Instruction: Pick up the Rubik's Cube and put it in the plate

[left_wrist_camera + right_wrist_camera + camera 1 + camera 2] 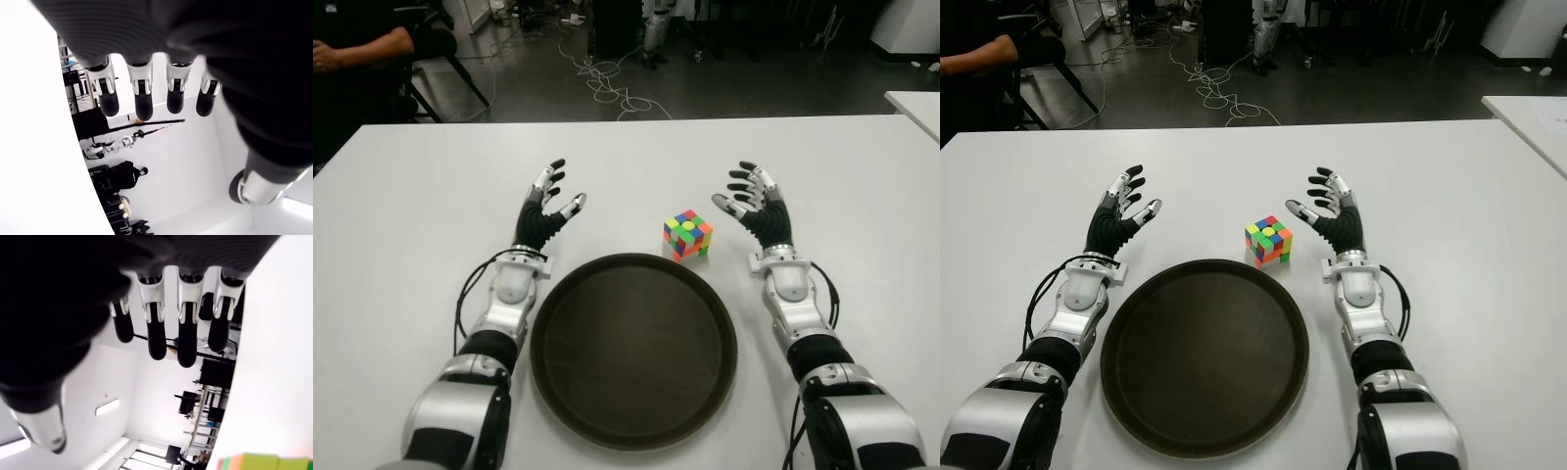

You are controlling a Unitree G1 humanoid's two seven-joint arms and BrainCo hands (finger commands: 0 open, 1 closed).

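Sitting on the white table (411, 196), cube (688, 236), just beyond the far rim of the dark round plate (634, 431), touching neither hand. Right hand (754, 206) just right of cube, apart from it, fingers (187, 340) spread wide, holding nothing. Left hand (546, 208) well left of cube, near plate's far-left rim, fingers (143, 95) likewise spread and empty. Beyond the table, cables (607, 83) on the floor; a person's arm (357, 49) at far left.
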